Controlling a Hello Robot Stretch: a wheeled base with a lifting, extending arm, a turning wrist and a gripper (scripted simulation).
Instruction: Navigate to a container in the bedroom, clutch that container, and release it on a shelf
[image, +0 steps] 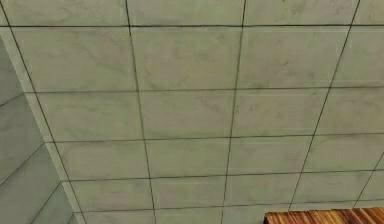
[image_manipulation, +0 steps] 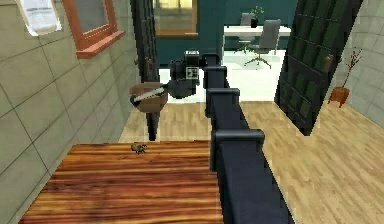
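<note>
Gripper: we see the gripper (image_manipulation: 168, 90) at the far end of the arm (image_manipulation: 235, 130), out past the far edge of the counter (image_manipulation: 120, 185).
Gripper state: we cannot tell how the fingers stand from these views.
Hold: we read it as holding the container (image_manipulation: 150, 97), which hangs at the finger end, clear of the counter and the floor.
Container: brown and pale, bowl-shaped, beyond the counter's far edge, in front of a dark upright post (image_manipulation: 143, 40).
Counter: striped wood; we see its corner again at the bottom right of the forward view.
On counter: one small dark thing (image_manipulation: 138, 148) near the far edge, about midway along; we can't tell what it is.
Ahead: pale tiled wall (image: 190, 100) with dark joints.
Arm side wall: same pale tiles, with a red-brown framed window (image_manipulation: 95, 25).
Floor: light wood planks (image_manipulation: 310, 160).
Right side: dark door (image_manipulation: 315, 60), with a small reddish pot (image_manipulation: 340, 96) of bare twigs beside it.
Room beyond: teal wall, white desk (image_manipulation: 240, 32), grey chair (image_manipulation: 268, 40).
</note>
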